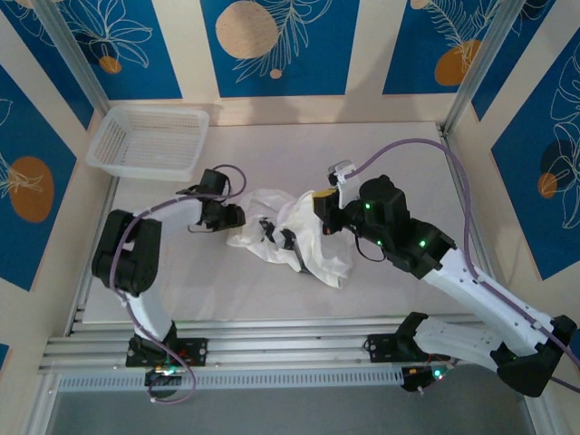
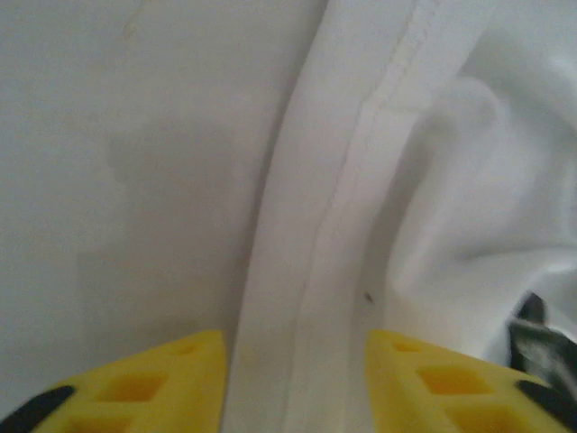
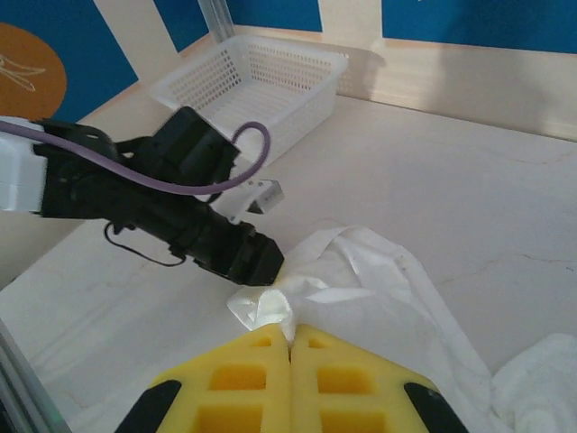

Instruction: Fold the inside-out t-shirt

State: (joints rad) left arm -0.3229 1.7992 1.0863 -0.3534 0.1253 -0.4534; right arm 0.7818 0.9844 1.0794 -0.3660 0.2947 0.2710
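Observation:
The inside-out t-shirt [image 1: 304,237] lies crumpled, white and wrinkled, in the middle of the table between both arms. My left gripper [image 1: 237,217] is at its left edge. In the left wrist view the yellow fingers [image 2: 176,374] stand apart on either side of a stitched hem band [image 2: 311,271], so my left gripper [image 2: 296,352] is open around it. My right gripper [image 1: 320,216] is over the shirt's upper right part. In the right wrist view my right gripper [image 3: 290,336] is shut, pinching a bunched fold of the t-shirt [image 3: 379,289] at its fingertips.
A white plastic mesh basket [image 1: 149,140] stands at the back left of the table and appears in the right wrist view as the basket [image 3: 261,81]. The left arm's black wrist [image 3: 180,216] and purple cable lie just beyond the pinched fold. Metal frame posts and rails border the table.

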